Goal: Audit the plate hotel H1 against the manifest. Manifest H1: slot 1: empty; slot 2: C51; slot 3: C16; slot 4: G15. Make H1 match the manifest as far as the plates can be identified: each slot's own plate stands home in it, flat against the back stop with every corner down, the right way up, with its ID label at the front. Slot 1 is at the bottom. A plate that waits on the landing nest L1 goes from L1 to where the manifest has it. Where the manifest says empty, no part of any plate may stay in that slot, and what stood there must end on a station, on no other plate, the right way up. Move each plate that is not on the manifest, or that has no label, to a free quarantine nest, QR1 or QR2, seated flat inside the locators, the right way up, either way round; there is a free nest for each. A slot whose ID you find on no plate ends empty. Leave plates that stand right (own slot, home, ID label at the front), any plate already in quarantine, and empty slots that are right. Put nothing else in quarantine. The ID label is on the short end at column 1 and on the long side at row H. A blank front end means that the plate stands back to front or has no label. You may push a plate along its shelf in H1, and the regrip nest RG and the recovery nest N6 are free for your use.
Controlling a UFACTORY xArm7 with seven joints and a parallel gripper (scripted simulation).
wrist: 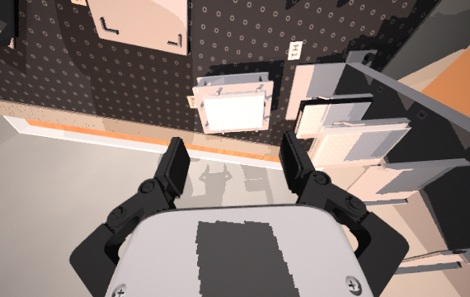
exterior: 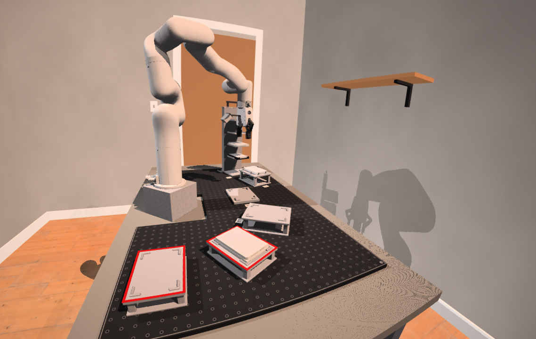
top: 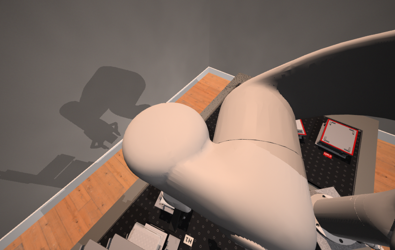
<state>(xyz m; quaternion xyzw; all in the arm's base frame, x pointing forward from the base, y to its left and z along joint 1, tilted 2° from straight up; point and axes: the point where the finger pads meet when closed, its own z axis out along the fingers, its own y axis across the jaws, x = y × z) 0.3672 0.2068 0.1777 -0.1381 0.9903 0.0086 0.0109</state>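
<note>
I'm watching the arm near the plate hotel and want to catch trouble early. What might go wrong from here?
1. The open gripper hangs high beside the plate hotel; in the wrist view one finger sits close to the protruding plates, so a sideways move could nudge them.
2. No ID label is readable here, so a plate could be misidentified.
3. One red-bordered nest already holds a plate; only the other nest looks free.

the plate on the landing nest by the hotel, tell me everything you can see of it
The plate is a pale, whitish rectangle with a fine grid of wells on its top face, so it lies right way up. It sits flat on a grey raised nest, held between small corner locators, beside the hotel. Nothing else touches it; the open gripper hangs above and off to one side. No label is legible.
</note>
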